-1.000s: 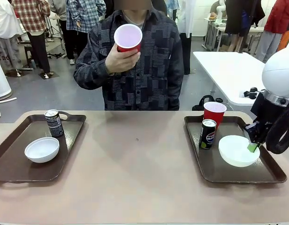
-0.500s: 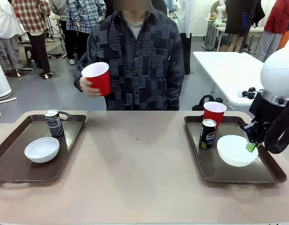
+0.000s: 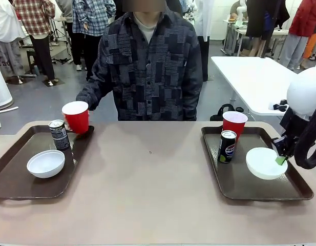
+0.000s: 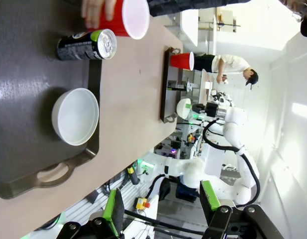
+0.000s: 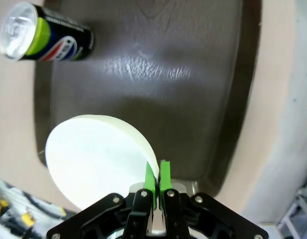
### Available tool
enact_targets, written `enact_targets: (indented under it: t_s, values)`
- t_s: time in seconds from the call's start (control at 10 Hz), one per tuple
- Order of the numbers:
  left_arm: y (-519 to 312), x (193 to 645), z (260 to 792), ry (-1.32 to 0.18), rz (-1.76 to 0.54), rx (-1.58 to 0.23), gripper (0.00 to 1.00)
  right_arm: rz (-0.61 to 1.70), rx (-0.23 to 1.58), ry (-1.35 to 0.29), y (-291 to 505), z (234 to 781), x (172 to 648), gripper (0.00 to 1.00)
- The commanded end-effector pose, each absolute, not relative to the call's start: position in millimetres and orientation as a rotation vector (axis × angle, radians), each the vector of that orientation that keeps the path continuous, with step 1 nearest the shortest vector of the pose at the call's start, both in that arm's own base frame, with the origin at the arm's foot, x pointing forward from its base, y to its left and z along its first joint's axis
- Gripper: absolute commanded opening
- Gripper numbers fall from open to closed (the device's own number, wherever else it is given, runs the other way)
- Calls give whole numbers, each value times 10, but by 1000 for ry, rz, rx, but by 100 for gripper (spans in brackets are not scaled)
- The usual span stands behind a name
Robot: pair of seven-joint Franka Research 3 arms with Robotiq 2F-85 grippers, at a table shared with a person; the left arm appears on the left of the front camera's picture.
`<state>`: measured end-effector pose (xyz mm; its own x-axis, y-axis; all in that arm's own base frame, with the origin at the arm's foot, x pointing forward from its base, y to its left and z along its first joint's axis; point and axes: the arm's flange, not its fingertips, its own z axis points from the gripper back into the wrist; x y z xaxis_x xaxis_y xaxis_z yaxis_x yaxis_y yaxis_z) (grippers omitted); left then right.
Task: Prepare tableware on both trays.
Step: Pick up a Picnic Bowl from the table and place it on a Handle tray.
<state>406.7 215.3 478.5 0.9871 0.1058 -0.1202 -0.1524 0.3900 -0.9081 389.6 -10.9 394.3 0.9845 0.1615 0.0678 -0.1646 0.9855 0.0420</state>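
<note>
White bowl rim sits pinched in the right claw above the right tray. Left claw gapes empty. A hand sets a red cup on the left tray.

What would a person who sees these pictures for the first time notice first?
Probably the person's hand placing a red cup at the far edge of the left tray, beside the slim black can and a white bowl. Next, the right gripper, its fingers shut on the rim of the second white bowl, holds it tilted over the right tray, near the Pepsi can and another red cup.
</note>
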Motion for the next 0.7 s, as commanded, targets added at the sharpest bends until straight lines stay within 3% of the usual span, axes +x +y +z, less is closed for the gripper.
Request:
enact_targets:
  t_s: [0.0,0.4,0.5,0.6]
  values:
    - [2167,4061,4822,57,166,-1158,81,195,-12,-48,-55,3660,3932,4]
    - [2167,4061,4822,57,166,-1158,81,243,33,4,-65,3472,4043,4]
    - [2167,4061,4822,57,166,-1158,81,265,51,6,-100,3499,4036,64]
    - [2167,4061,4822,57,166,-1158,81,269,53,-4,-84,3529,4008,64]
